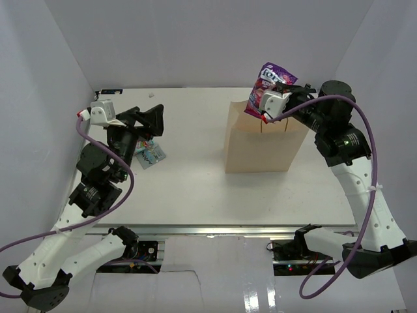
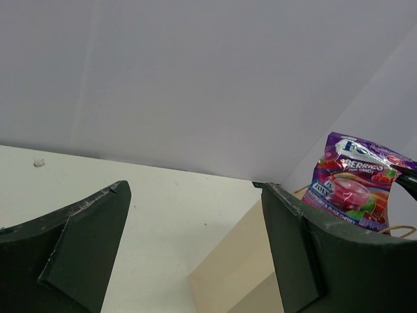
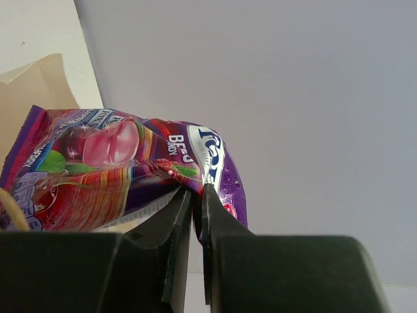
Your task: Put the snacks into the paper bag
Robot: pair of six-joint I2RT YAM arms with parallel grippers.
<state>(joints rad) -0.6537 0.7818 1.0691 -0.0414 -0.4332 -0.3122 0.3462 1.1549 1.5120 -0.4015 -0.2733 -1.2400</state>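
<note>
The right gripper [image 1: 262,105] is pinching the purple berry candy packet [image 1: 272,81] by one edge, jaws nearly closed on the foil. It is holding the packet up at the far rim of the paper bag [image 1: 260,147], which is standing open toward the far right corner of the counter [image 1: 195,195]. That packet is not yet going in.

The left gripper [image 1: 147,124] is hanging wide open, carrying nothing, above a teal packet [image 1: 153,155] lying near the left edge.

Counting: one bag and two packets showing, one aloft and one waiting. Whether anything is lying inside the bag, I cannot tell.
</note>
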